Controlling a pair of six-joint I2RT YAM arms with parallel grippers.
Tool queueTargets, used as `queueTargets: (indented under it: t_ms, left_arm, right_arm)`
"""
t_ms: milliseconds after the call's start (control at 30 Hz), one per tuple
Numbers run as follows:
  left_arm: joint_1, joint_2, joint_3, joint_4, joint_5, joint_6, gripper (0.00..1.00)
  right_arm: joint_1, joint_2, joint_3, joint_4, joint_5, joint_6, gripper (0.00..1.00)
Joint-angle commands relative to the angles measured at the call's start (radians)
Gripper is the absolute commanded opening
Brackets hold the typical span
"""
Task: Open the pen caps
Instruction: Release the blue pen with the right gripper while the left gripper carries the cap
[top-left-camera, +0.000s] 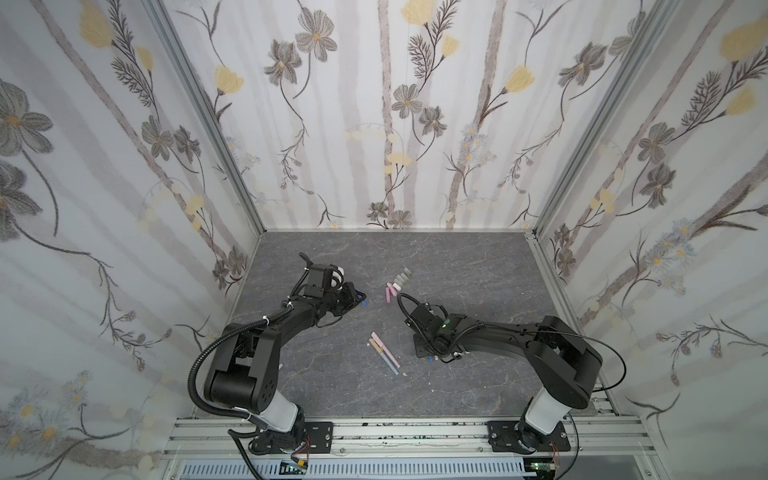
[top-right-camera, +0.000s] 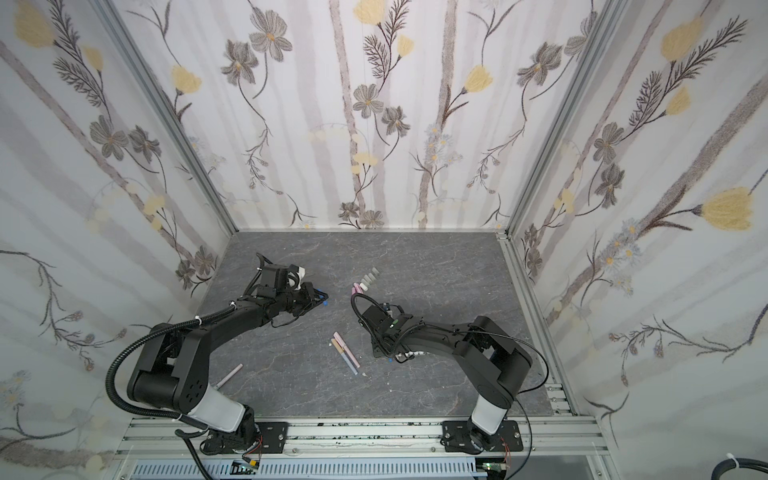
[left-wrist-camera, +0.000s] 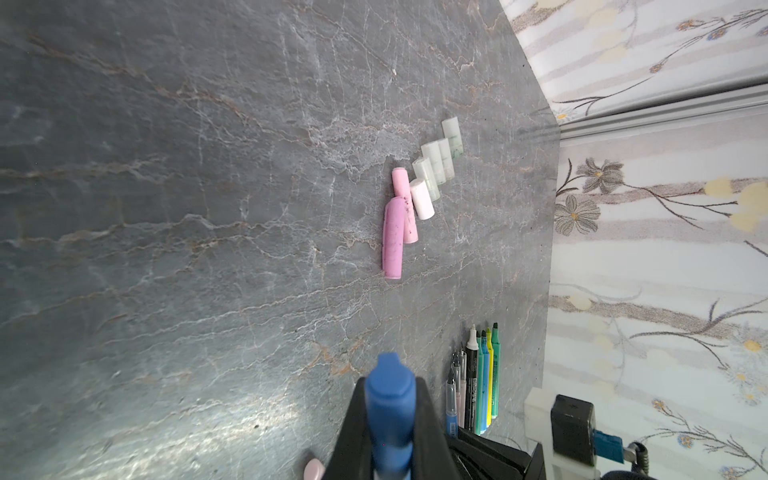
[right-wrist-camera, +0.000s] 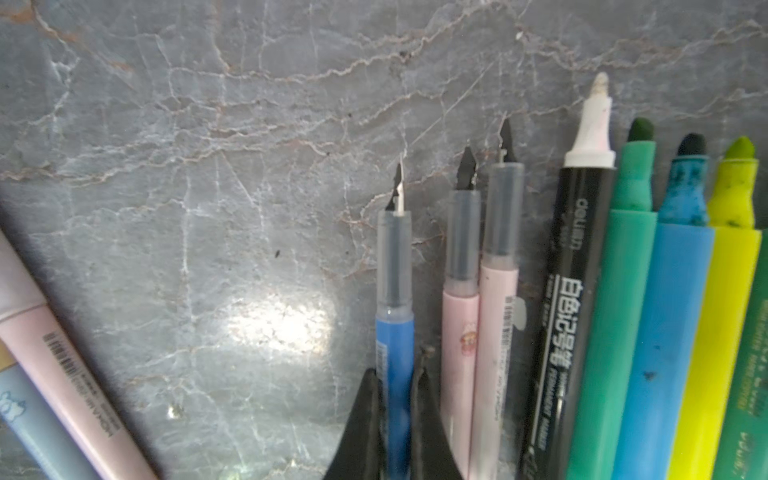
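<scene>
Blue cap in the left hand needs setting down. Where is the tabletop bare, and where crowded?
Bare: the strip between the back wall and the cap row, and the stretch from the capped pens to the front rail. Crowded: mid-table around that row, and by the right hand, where uncapped pens lie.

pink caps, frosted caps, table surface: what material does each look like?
Pink caps: opaque plastic with a matte finish. They are smooth moulded tubes with dark scuff specks.
Frosted caps: translucent plastic with a satin finish. They look cloudy and show a faint green tint.
Tabletop: grey stone look with pale and rusty veins and a semi-gloss glare patch. Whether it is real slate or printed laminate cannot be told.
</scene>
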Motion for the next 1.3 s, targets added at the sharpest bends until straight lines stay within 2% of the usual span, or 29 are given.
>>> queueTargets:
  t_ms: [0,267,733,1267]
  left_arm:
    - [0.003,0.0,0.0,0.024,0.014,0.008,0.0]
    - [0.002,0.006,-0.006,0.033,0.019,0.006,0.0]
    - [-0.001,0.066,-0.029,0.088,0.033,-0.009,0.0]
    - [-0.053,0.279,0.105,0.128,0.044,-0.017,0.0]
  right_arm:
    - [0.003,0.007,0.013,-0.035,0.043,0.017,0.07]
    - [0.009,0.008,0.02,-0.049,0.054,0.014,0.14]
    - [0.008,-0.004,0.044,-0.084,0.089,0.006,0.19]
    - [-0.018,-0.219,0.079,-0.134,0.145,-0.05,0.23]
